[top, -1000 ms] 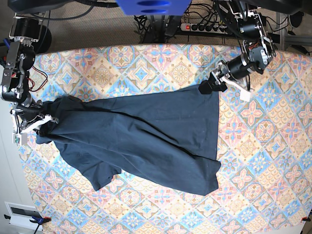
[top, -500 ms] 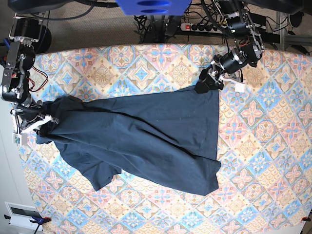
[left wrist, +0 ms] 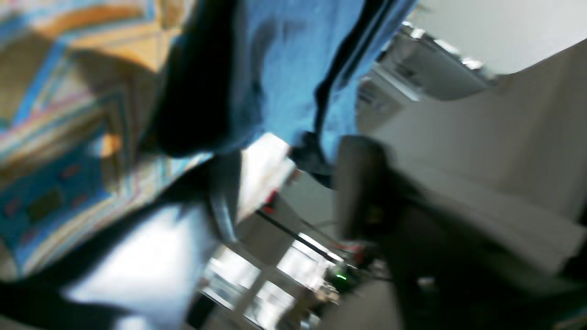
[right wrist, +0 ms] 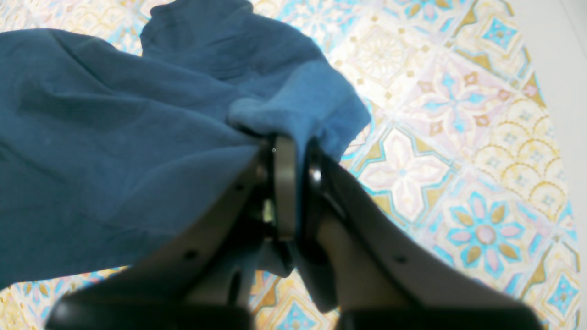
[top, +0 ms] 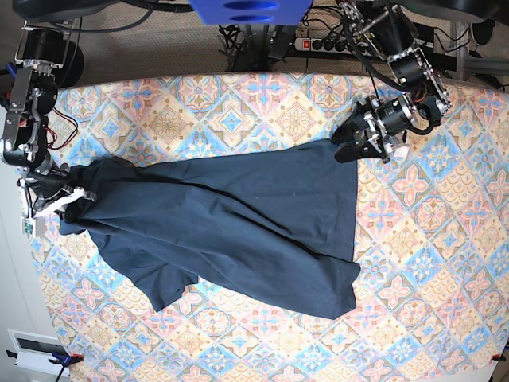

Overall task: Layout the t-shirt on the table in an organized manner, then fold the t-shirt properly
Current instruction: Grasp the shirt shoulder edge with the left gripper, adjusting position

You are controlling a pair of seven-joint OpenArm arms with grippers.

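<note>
Nearest your base camera, the bottom hem corner of the t-shirt (top: 231, 231) lies flat on the table (top: 429, 263), with tiled cloth bare below and to the view's right of it. The garment sprawls as a long dark wedge across the table's middle, wrinkled, narrowing toward the view's left edge. One short sleeve juts out low on the left part of the wedge.

At the view's left edge you have the right gripper (top: 70, 196), its jaws pressed together on a bunched fold of the shirt. Your right wrist view confirms this: the right gripper (right wrist: 293, 151) has blue fabric squeezed between the two fingers, a puff of cloth standing up just beyond the tips, and patterned table (right wrist: 458, 137) showing to the right of it. The t-shirt (right wrist: 114, 137) fills the left half of that view.

Farther back, at the view's upper right, the left gripper (top: 350, 146) sits at the shirt's far top corner, touching or just above the fabric edge. Your left wrist view is heavily motion-blurred: the t-shirt (left wrist: 279, 64) hangs close to the dark fingers (left wrist: 357, 183), table cloth (left wrist: 55, 137) to the left. That claw is still apart, not clamped on the corner.
</note>
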